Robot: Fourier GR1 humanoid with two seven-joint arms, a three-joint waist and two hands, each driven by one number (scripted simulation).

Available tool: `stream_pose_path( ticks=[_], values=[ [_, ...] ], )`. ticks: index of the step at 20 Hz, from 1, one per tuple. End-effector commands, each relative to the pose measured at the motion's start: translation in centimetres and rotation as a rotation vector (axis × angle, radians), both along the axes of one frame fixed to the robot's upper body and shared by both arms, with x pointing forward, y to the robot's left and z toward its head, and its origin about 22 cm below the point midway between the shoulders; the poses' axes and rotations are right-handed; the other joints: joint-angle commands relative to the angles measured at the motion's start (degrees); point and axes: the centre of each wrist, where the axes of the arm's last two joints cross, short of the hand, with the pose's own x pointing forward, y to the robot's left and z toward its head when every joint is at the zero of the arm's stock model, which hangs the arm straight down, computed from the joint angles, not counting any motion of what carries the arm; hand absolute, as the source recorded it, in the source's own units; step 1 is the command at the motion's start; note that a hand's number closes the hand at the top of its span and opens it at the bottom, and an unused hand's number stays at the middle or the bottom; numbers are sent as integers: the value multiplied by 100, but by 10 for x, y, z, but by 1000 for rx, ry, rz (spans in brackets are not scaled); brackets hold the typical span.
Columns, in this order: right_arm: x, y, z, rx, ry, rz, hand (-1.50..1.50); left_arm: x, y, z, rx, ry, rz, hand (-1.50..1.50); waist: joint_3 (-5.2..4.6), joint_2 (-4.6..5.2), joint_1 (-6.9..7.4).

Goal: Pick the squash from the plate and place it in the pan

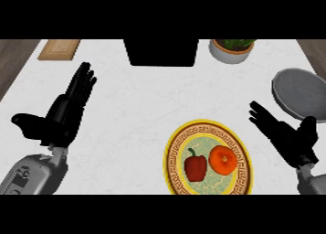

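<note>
An orange round squash (223, 160) lies on a yellow-rimmed patterned plate (209, 128) at the lower middle, with a red bell pepper (196, 167) to its left. The grey pan (305, 94) sits at the right edge of the white counter. My right hand (290, 135) is open, fingers straight, just right of the plate and below the pan, touching nothing. My left hand (65, 111) rests open on the left side, fingers pointing up, far from the plate.
A black box-like object (161, 52) stands at the back middle. A white pot with a green plant (232, 50) is at the back right. A wooden board (59, 49) lies at the back left corner.
</note>
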Motion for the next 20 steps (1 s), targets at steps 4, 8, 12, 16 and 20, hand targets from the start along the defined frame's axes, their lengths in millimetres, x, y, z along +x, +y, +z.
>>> stream_pose_path(
  ticks=[4,8,12,16,20],
  values=[
    [35,67,55,-246,-412,232,150,-16,-8,-33,-52,158,-68,0,-26,221,51],
    [57,39,124,-784,-739,220,150,-25,-17,-50,-98,317,-138,0,-97,111,31],
    [36,93,71,-627,-964,149,-150,-30,-14,-53,-137,341,-132,0,-6,219,-80],
    [17,128,70,-753,-941,319,-150,-25,-21,-45,-138,338,-132,0,-17,208,-118],
    [19,110,58,-1172,-658,487,-150,-26,-12,-52,-146,352,-141,0,-54,172,-95]
  ],
)
